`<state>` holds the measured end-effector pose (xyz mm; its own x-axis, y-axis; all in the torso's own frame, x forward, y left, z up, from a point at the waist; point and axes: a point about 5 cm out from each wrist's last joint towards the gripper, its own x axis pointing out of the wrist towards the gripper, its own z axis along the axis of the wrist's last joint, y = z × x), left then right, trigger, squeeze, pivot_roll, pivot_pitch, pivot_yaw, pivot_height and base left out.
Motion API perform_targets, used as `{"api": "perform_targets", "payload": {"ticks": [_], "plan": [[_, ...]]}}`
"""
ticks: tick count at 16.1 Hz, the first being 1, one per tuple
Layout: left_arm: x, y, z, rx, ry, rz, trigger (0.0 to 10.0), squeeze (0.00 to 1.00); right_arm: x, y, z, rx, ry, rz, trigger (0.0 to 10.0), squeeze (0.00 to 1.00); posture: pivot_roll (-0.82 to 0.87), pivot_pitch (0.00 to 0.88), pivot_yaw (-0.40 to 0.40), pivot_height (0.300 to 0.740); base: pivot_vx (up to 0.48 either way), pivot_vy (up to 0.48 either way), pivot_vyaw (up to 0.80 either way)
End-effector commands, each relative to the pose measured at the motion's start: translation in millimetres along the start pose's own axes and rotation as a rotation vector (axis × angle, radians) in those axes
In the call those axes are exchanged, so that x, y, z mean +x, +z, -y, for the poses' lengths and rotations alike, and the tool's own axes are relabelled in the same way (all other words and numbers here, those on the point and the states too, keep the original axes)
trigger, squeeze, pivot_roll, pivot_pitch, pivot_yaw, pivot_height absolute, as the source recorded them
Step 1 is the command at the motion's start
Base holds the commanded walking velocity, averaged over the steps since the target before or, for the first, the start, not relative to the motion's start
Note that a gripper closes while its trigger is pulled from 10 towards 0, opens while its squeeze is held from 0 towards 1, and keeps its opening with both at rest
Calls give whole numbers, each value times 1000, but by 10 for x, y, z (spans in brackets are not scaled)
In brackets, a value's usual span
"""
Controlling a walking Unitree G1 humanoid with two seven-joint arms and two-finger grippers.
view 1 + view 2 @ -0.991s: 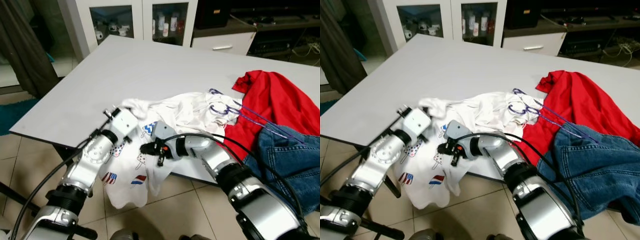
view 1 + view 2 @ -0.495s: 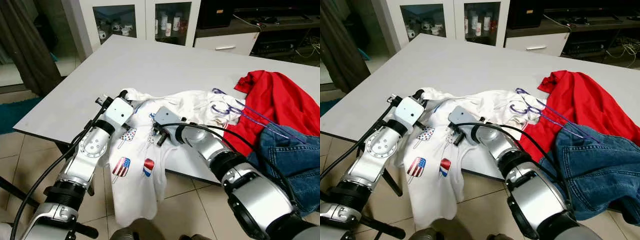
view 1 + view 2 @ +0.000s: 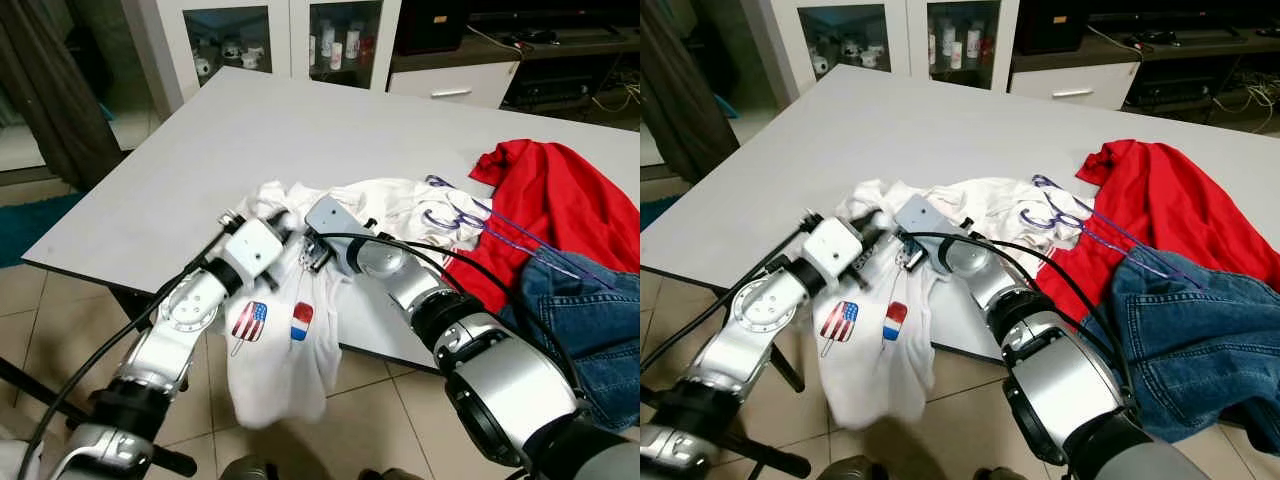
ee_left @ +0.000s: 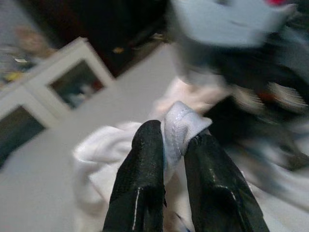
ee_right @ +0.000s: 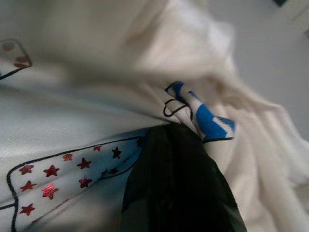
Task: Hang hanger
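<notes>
Early stage: left tool [image 4: 171, 145] pinches white shirt [image 3: 290, 350]; right tool [image 3: 312, 255] pinches it too; purple hanger [image 3: 500, 232] untouched on surface [image 3: 300, 130].

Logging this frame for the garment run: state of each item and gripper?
white T-shirt: bunched, draped over the table edge
left gripper: shut on a shirt fold
right gripper: pinching the shirt
purple hanger: lying on the clothes, unhung
red garment: crumpled
jeans: heaped
</notes>
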<state>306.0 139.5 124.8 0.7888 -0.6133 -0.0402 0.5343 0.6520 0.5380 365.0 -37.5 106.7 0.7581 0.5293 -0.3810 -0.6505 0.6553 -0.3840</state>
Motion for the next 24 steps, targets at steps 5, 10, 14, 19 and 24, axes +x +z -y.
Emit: {"api": "perform_targets", "payload": {"ticks": [5, 10, 14, 19, 24], "plan": [[-177, -95, 150, -69, -247, -87, 10000, 0, -34, 141, 281, 10, -141, 47, 10000, 0, 103, 0, -22, 740, 0, 0, 0], [-252, -56, 175, -94, -354, -102, 10000, 0, -54, 148, 358, -2, -182, 49, 10000, 0, 99, 0, -22, 740, 0, 0, 0], [-356, -144, 241, -101, -509, -222, 10000, 0, -63, 170, 389, -7, -201, 65, 10000, 0, 92, 0, -18, 740, 0, 0, 0], [-353, -341, 147, -4, -466, -395, 10000, 0, -86, 228, 443, 9, -185, 114, 10000, 0, 84, 0, -13, 740, 0, 0, 0], [-247, -381, -35, 58, -301, -450, 10000, 0, -158, 316, 598, 86, -142, 189, 10000, 0, 76, 0, -5, 740, 0, 0, 0]]}}
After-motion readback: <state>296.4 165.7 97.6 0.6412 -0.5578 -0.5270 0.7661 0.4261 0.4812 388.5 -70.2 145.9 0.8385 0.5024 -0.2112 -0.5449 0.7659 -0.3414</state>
